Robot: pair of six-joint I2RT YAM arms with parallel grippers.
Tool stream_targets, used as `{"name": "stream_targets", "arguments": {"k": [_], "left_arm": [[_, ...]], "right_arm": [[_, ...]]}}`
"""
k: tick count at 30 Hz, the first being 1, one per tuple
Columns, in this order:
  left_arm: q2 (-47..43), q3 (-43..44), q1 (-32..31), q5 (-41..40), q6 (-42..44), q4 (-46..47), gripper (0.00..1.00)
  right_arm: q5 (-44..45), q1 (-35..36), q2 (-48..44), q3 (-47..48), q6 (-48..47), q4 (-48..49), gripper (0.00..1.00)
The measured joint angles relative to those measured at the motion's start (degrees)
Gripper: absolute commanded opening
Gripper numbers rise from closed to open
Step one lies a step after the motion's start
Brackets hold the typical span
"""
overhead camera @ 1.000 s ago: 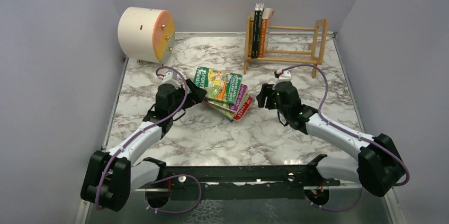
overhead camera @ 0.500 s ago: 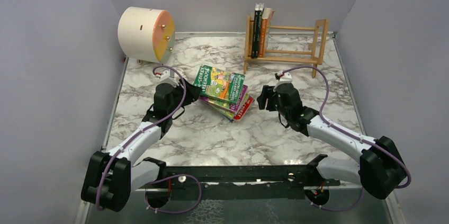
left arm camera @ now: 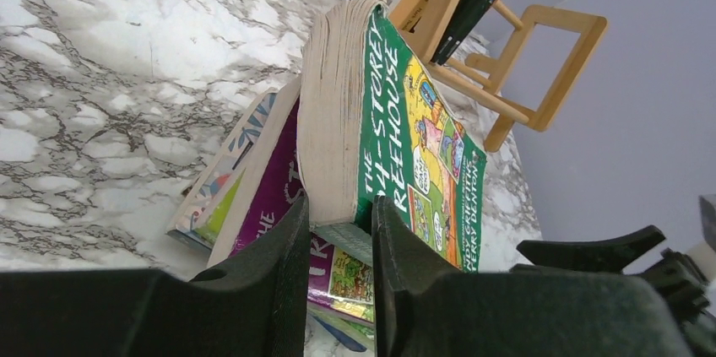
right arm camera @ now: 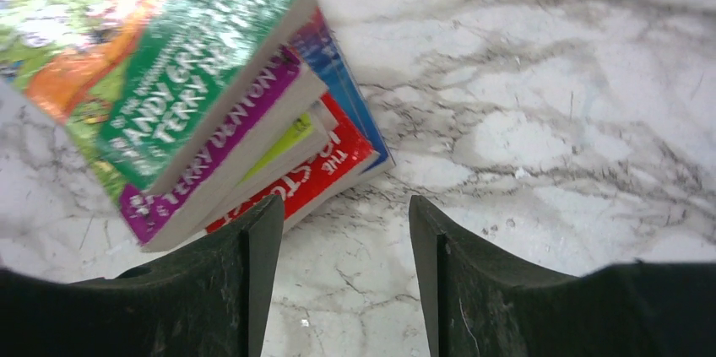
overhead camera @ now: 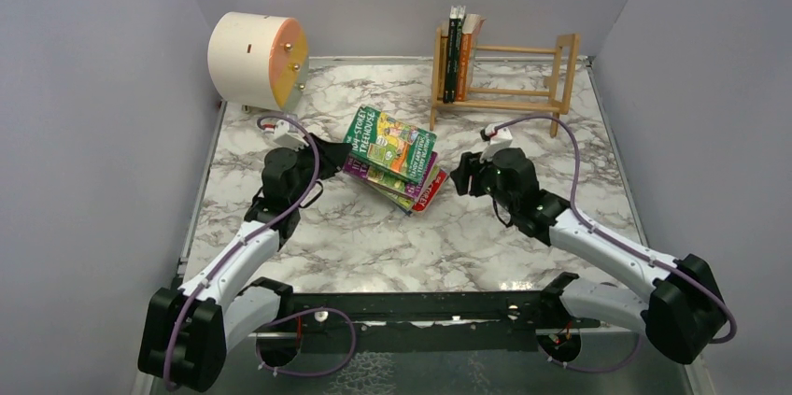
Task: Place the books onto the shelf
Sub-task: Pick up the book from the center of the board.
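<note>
Thick green illustrated book [left arm camera: 414,137], pale page edges, clamped by left claw [left arm camera: 338,209]; right claw [right arm camera: 342,205] released.

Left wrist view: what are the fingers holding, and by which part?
The left fingers pinch the green book across its thickness, at the short edge nearest the camera. The right fingers hold nothing.
</note>
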Motion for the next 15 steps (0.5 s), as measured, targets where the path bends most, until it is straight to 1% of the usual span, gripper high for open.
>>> {"name": "stream_targets", "arguments": {"k": [4,8,15], "left_arm": [[1.0,1.9,0.0,0.6,-0.3,-1.5,0.0],[1.9,5.0,0.0,1.0,-0.2,-4.5,0.0],[2.9,10.8,0.0,1.2,0.1,-10.5,0.0]], "right_arm": [[0.0,4.2,-2.4,3.0,-4.8,-0.2,0.56],[0.3,9.5,-1.9,8.2,-9.5,0.0,0.56],[6.2,19.6,6.4,15.6,-17.4,0.4,0.56]]}}
